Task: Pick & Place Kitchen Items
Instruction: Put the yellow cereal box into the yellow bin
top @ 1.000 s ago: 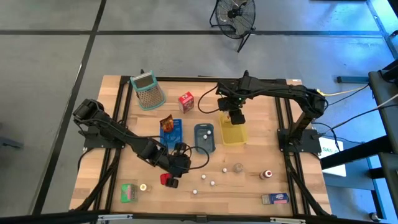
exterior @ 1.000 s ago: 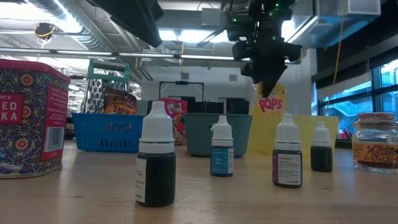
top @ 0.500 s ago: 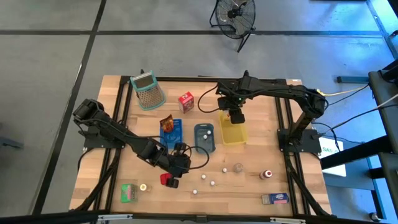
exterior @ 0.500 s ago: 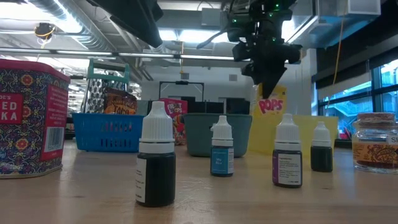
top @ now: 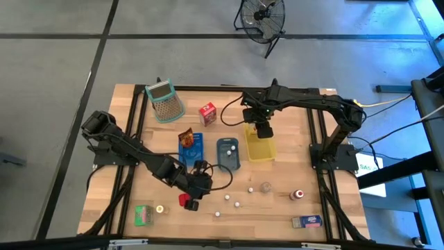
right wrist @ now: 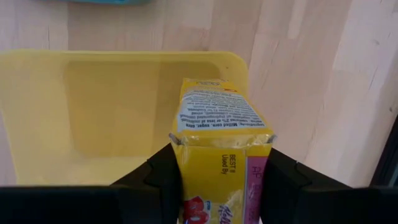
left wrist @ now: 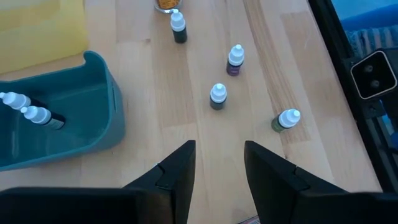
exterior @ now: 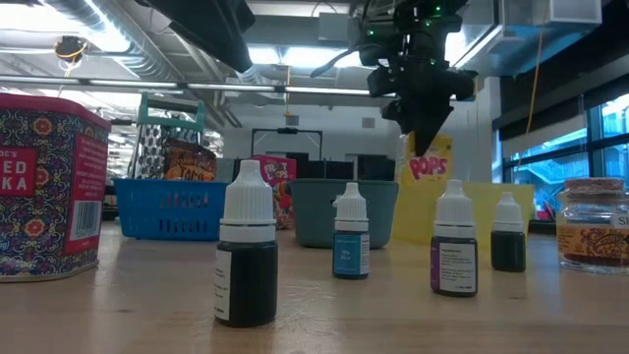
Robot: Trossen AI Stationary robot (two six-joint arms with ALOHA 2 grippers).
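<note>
Right wrist view: end effector (right wrist: 217,180) grips yellow carton (right wrist: 219,155) above yellow tray (right wrist: 93,99).

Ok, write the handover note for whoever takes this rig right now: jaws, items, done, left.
Right gripper: jaws shut on the yellow carton, held above the yellow tray.
Left gripper: jaws open, empty, well above the table's front, near the red tin.
Done: two dropper bottles lie in the grey-blue tray; a brown packet stands in the blue tray.
Left: lower the yellow carton into its tray. On the table remain four dropper bottles, the small jar, red carton, green carton and blue carton.
</note>
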